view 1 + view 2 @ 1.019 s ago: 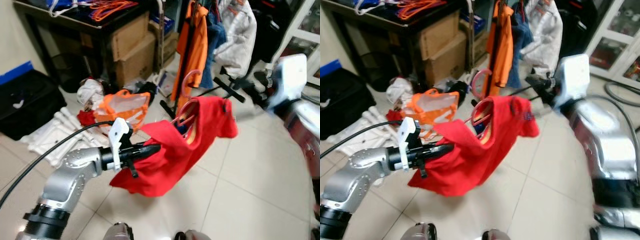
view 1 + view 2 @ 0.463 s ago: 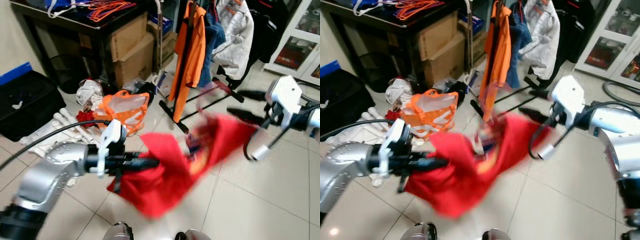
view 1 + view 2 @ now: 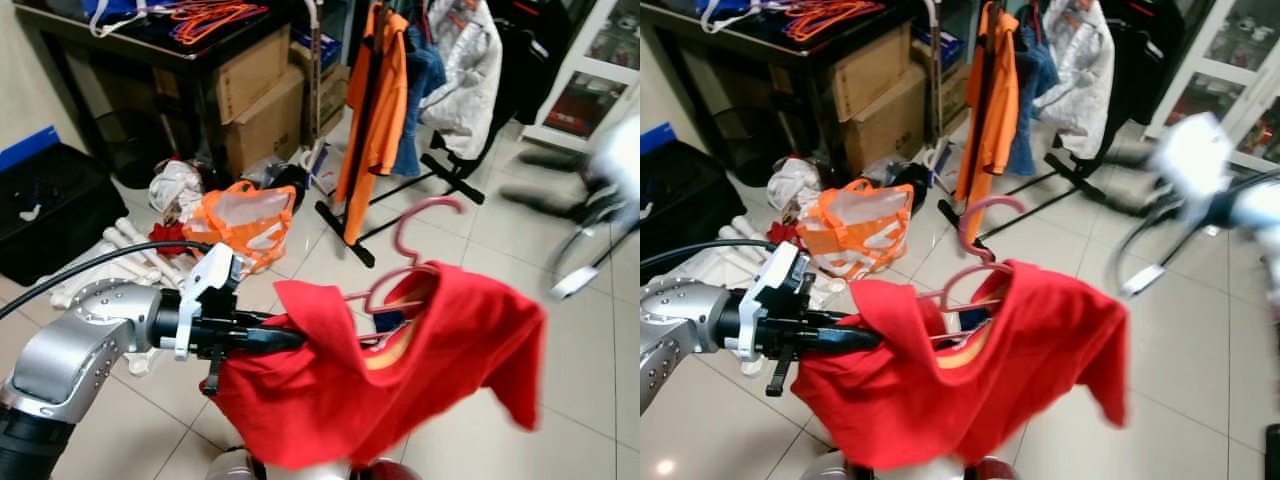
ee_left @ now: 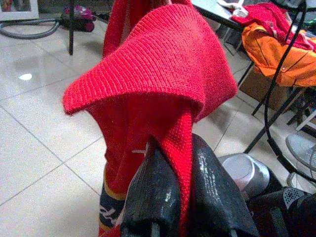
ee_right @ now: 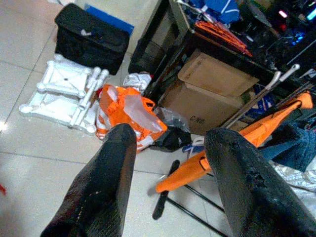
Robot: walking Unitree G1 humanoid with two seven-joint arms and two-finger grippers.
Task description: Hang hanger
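Observation:
A red shirt (image 3: 400, 390) hangs on a pink hanger (image 3: 420, 225) whose hook stands up above the collar. My left gripper (image 3: 270, 340) is shut on a fold of the shirt's fabric (image 4: 173, 98), and it holds the garment up in front of me over the tiled floor. My right arm (image 3: 1200, 165) is blurred at the right, apart from the shirt. Its gripper (image 5: 170, 136) is open, with nothing between the fingers. The clothes rack (image 3: 375, 100) with an orange shirt and other garments stands beyond the red shirt.
A black table (image 3: 120, 35) with orange hangers (image 3: 215, 15) stands at the back left, with cardboard boxes (image 3: 265, 90) under it. An orange bag (image 3: 245, 215), a black case (image 3: 50, 200) and white frame parts (image 3: 110, 260) lie on the floor. Bare tiles lie to the right.
My right arm is still at the upper right, clear of the shirt. The shirt has been lifted slightly, held by the left gripper alone, and the hanger hook now stands upright.

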